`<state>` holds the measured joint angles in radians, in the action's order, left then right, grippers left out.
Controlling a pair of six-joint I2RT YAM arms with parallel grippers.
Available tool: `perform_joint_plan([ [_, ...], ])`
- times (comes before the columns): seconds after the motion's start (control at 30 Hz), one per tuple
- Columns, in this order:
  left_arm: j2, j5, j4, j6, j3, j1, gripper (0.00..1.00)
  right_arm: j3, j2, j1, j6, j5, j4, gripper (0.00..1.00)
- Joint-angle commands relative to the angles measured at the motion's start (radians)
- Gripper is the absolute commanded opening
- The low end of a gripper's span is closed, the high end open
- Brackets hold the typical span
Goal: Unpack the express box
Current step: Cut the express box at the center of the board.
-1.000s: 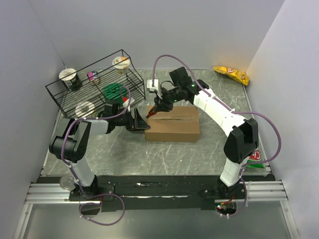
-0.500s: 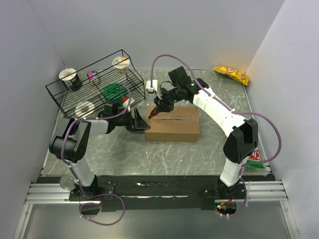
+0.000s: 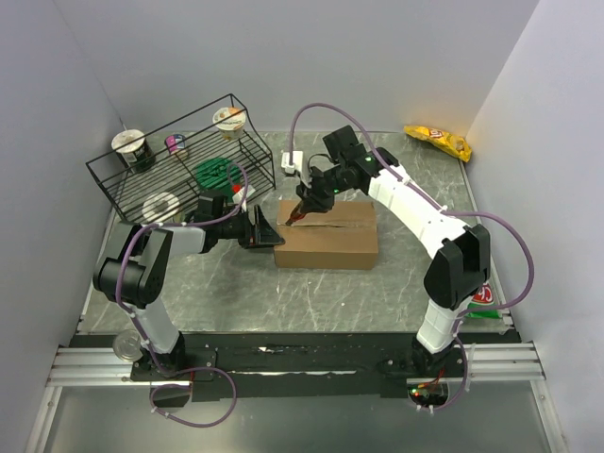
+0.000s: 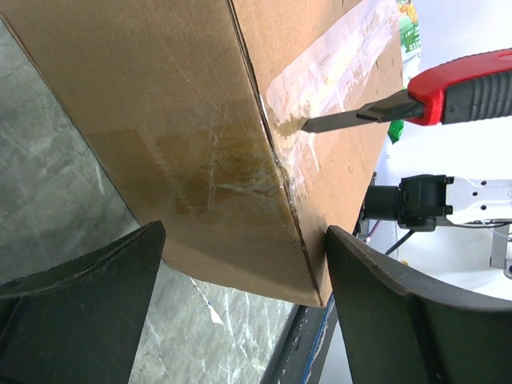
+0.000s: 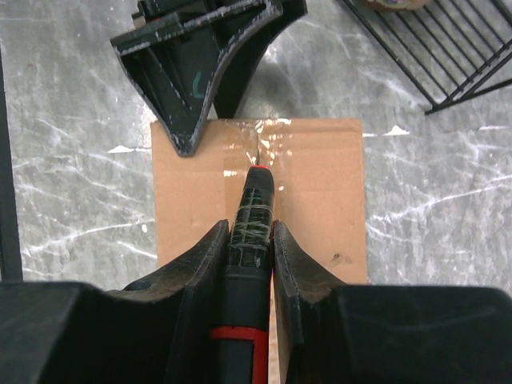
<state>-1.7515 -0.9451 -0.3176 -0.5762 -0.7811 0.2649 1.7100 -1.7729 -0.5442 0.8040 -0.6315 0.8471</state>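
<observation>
The express box [image 3: 326, 236] is a brown cardboard box. It lies flat on the grey surface [image 3: 311, 293], with its flaps shut and clear tape [image 4: 344, 64] running along the middle line on top.

The left pincer [image 3: 267, 231] is at the left end of the box, low down by the surface. It is wide open. One of its two dark fingers [image 4: 80, 304] reaches over the top at the front corner and the other is outside that end, so only that corner of the box sits between them. I cannot tell if the fingers touch the cardboard.

The right pincer [image 5: 250, 232] hangs over the top of the box, near the left end. It is squeezed tight around a knife [image 4: 448, 92] with a red and black handle. The knife points down at a slant. The tip of its blade touches the tape on the middle line, close to the left edge of the box.

A black wire rack [image 3: 179, 170] stands to the left of the box and a bit behind it.
</observation>
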Motion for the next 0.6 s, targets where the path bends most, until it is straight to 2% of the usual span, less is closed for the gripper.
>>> perform_joint_plan([
  [0.0, -0.043, 0.086, 0.060, 0.078, 0.005, 0.005, 0.86, -0.018, 0.062, 0.043, 0.018, 0.084, 0.069, 0.00],
  [0.57, -0.066, 0.100, 0.087, 0.099, -0.012, 0.005, 0.84, -0.098, 0.133, 0.093, 0.037, 0.105, 0.084, 0.00],
])
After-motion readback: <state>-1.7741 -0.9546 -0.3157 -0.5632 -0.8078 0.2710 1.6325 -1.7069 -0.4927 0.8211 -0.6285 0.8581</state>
